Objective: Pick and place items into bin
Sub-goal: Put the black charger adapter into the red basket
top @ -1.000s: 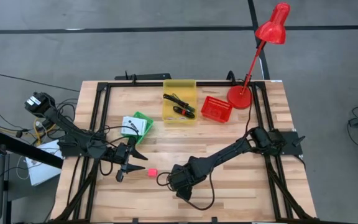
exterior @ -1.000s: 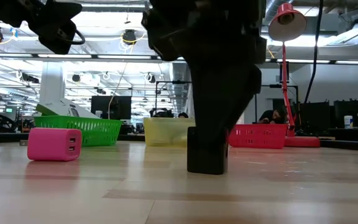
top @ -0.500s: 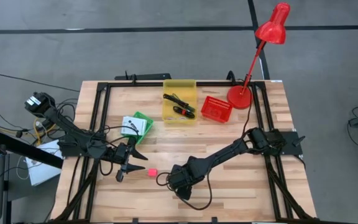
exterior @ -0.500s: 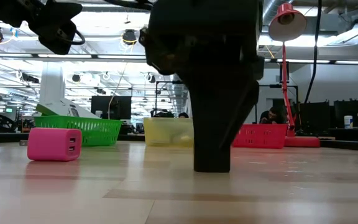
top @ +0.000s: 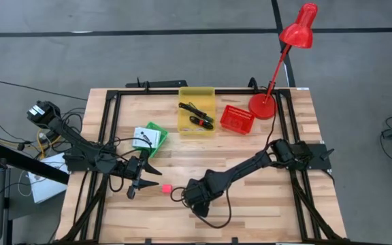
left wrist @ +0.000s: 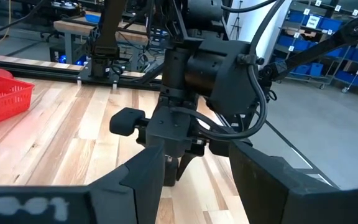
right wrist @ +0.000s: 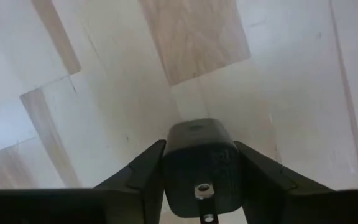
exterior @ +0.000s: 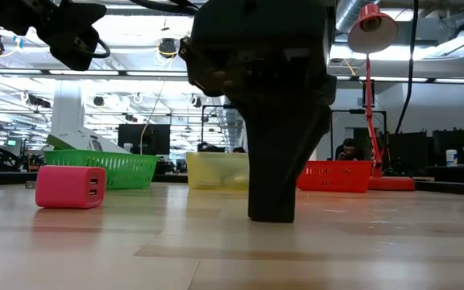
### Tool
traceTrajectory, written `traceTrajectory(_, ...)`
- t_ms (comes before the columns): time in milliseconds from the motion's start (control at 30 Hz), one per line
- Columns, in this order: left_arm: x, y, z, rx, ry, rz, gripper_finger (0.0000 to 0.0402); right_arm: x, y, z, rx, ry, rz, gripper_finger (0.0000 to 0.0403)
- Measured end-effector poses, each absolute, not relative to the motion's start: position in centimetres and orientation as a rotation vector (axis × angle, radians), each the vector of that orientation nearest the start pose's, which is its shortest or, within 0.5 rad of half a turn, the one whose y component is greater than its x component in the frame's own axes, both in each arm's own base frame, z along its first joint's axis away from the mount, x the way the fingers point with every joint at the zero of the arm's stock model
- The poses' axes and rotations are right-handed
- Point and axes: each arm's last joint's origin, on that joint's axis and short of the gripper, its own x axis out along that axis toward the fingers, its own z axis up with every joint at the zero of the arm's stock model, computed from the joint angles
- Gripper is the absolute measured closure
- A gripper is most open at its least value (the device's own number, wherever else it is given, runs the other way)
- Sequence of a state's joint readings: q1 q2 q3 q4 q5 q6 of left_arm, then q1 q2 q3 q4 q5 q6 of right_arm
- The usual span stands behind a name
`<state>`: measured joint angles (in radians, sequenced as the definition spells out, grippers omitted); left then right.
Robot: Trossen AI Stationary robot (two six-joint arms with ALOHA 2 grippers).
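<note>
The tiny black cube [right wrist: 197, 155] sits on the table between the fingers of my right gripper [top: 194, 199], which points straight down near the table's near middle. In the low view the cube [exterior: 272, 208] is the dark block under the gripper. The tiny pink cube [top: 164, 187] lies on the wood just left of it. My left gripper [top: 143, 180] hovers open to the left of the pink cube and touches nothing. A white packet [top: 148, 137] lies in the green basket. The black cable bundle [top: 196, 114] lies in the yellow bin [top: 196, 95]. My right gripper is shut on the black cube, pinching its two opposite sides [right wrist: 174, 163] between the two fingers. The fingers come from above, pointing down. The cube's underside [exterior: 271, 219] appears to rest on the table.
The green basket [top: 156, 129], the yellow bin and a red basket [top: 237, 119] stand along the table's far half. A red desk lamp [top: 263, 103] stands at the far right. Black frame rails [top: 107, 136] run along the table's sides. Bare wood [top: 264, 197] lies to the near right.
My right gripper has come down lower around the black cube and shifted a little toward the table's left. The cube has slid slightly along the table with it. My left arm and the pink cube have kept still.
</note>
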<state>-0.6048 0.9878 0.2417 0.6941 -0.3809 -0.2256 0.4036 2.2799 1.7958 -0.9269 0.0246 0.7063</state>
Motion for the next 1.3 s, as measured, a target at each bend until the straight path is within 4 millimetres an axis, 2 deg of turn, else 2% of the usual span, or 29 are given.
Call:
traceTrajectory(300,16.2,-9.9,19.7,-0.2,0.071,-0.218,0.023,41.8,17.1,14.7,0.286,1.41,-0.195,0.0247)
traceTrajectory(567,16.2,-9.9,19.7,-0.2,0.071,-0.218,0.023,41.9,16.2,14.7,0.273,1.432,-0.194,0.0258)
traceTrajectory(1300,16.2,-10.0,19.7,-0.206,0.079,-0.262,0.023,40.2,9.4,15.7,0.245,1.76,-0.361,0.0259)
